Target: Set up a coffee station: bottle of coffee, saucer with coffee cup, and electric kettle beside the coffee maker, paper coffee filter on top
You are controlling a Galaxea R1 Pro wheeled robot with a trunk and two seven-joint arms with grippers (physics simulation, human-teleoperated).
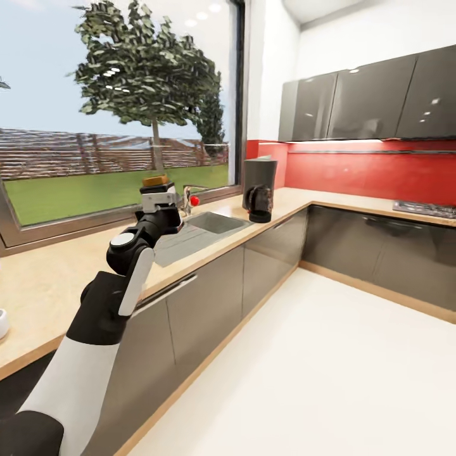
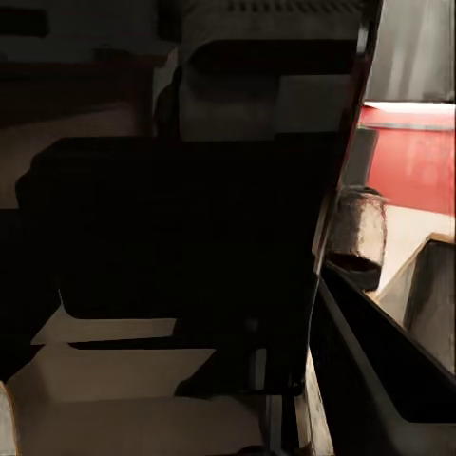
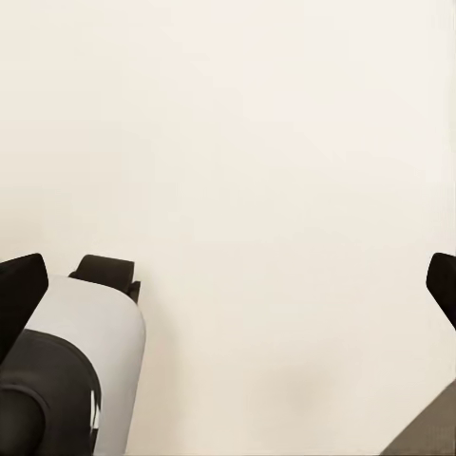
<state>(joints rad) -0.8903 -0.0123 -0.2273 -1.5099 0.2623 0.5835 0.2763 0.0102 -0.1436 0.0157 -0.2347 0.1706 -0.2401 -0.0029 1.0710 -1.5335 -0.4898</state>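
Left gripper [image 1: 159, 190] is raised over the kitchen countertop [image 1: 38, 278] with something yellow-capped in it, probably the bottle of coffee [image 1: 158, 181]; jaws look closed on it. Coffee maker [image 1: 259, 190] waits in the corner. Bottle's rigid, slick, grip mid-body. Right jaws spread wide, empty.

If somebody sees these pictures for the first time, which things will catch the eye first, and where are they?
First is the left arm, stretched over the kitchen countertop toward the sink, with something orange-brown at its gripper's end; what it is cannot be told. Next comes the dark coffee maker, standing on the counter near the corner, before the red wall. The big window with the tree takes the upper left.
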